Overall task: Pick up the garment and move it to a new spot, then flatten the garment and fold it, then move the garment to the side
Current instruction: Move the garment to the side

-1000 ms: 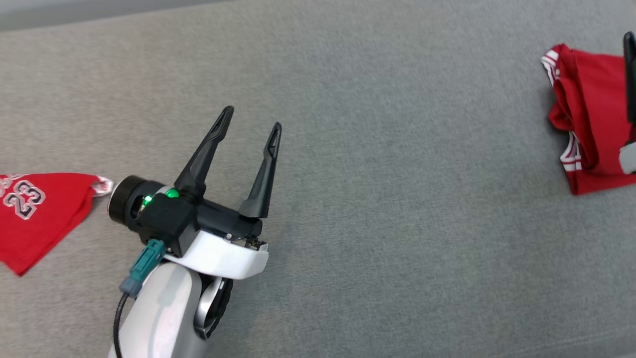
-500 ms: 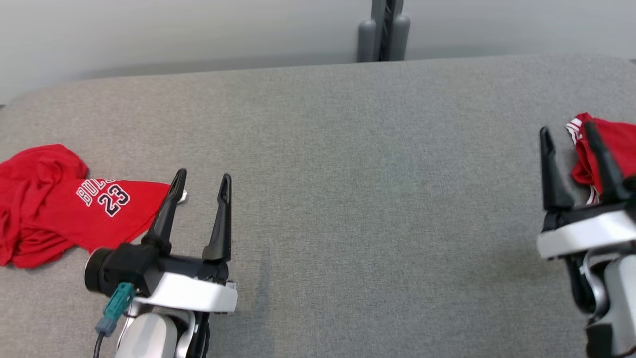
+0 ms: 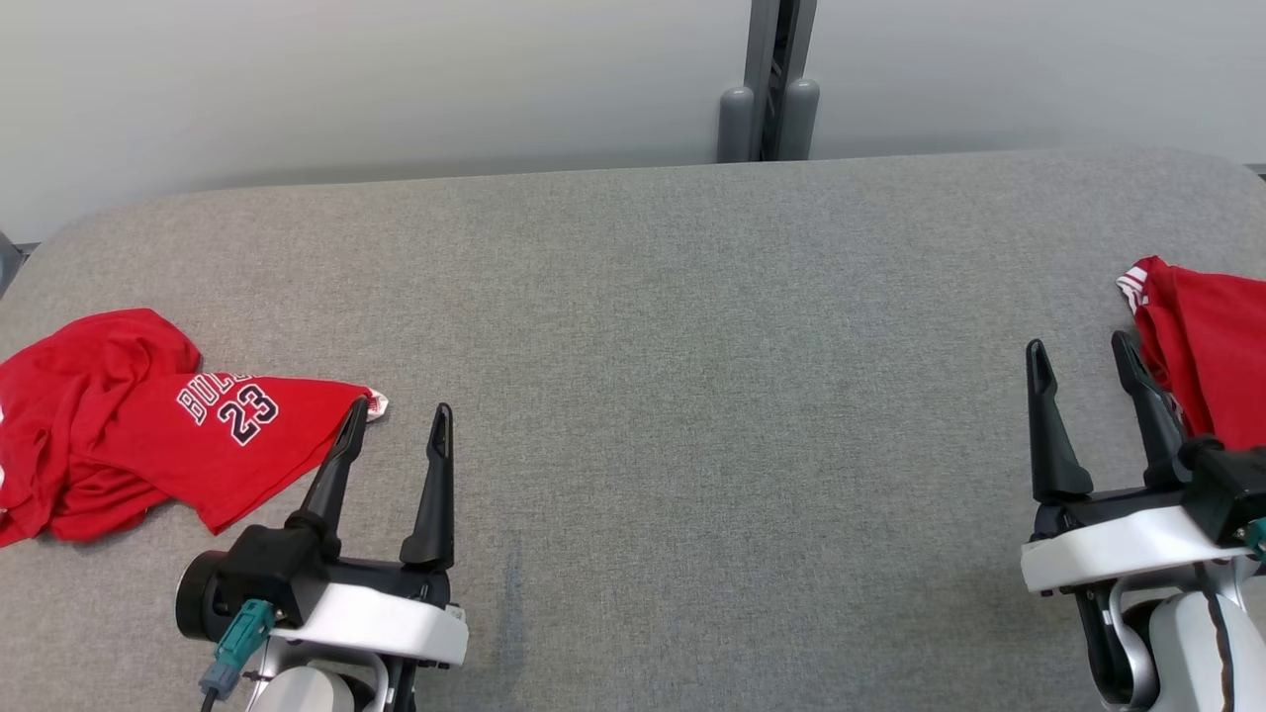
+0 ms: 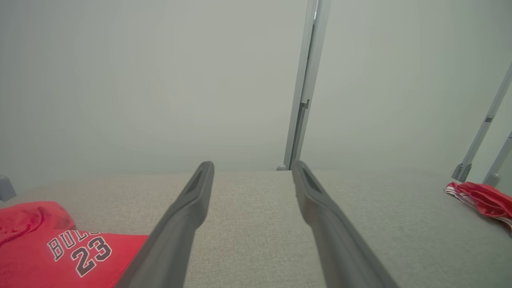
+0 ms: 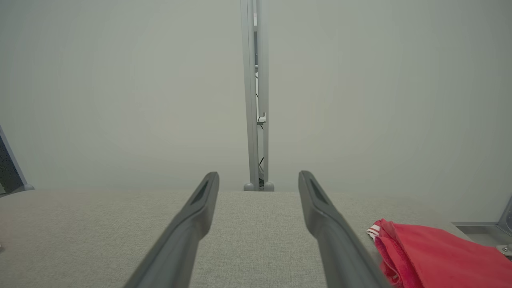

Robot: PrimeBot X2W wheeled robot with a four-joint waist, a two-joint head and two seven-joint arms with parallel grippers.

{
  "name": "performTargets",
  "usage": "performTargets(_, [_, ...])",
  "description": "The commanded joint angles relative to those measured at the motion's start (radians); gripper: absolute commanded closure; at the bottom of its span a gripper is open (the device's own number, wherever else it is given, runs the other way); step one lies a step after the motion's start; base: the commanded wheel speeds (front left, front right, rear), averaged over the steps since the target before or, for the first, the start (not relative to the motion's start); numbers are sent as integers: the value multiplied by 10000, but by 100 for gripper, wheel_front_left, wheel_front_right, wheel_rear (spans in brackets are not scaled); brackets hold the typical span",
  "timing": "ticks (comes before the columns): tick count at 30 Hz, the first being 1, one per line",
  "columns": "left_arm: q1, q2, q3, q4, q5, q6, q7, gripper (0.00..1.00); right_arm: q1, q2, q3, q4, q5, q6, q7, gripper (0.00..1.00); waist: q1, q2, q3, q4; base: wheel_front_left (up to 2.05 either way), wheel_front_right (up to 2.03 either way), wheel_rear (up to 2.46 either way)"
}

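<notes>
A crumpled red garment [image 3: 148, 435] printed with "23" lies at the left of the grey padded table [image 3: 692, 346]; the left wrist view shows this garment [image 4: 60, 252] at its lower left. My left gripper [image 3: 399, 410] is open just right of its corner and holds nothing. A second red garment [image 3: 1212, 336] with white striped trim is folded at the table's right edge. My right gripper [image 3: 1078, 343] stands open just left of it, empty. In the right wrist view that garment [image 5: 432, 248] lies right of the fingers.
A grey metal post [image 3: 767, 89] stands behind the table's far edge against a pale wall. The table's corners are rounded. A wide bare stretch of grey fabric lies between the two garments.
The whole head picture has shifted: the camera has tilted up and pulled back, bringing more of the wall, the post and the right gripper into view. Both grippers stay open and the garments lie as before.
</notes>
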Motion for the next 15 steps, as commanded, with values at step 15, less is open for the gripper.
performTargets(15, [35, 30, -68, 80, -127, 86, -36, 0, 122, 152, 47, 77, 241, -5, -4, 0, 0, 0, -3, -41, 0, 0, 0])
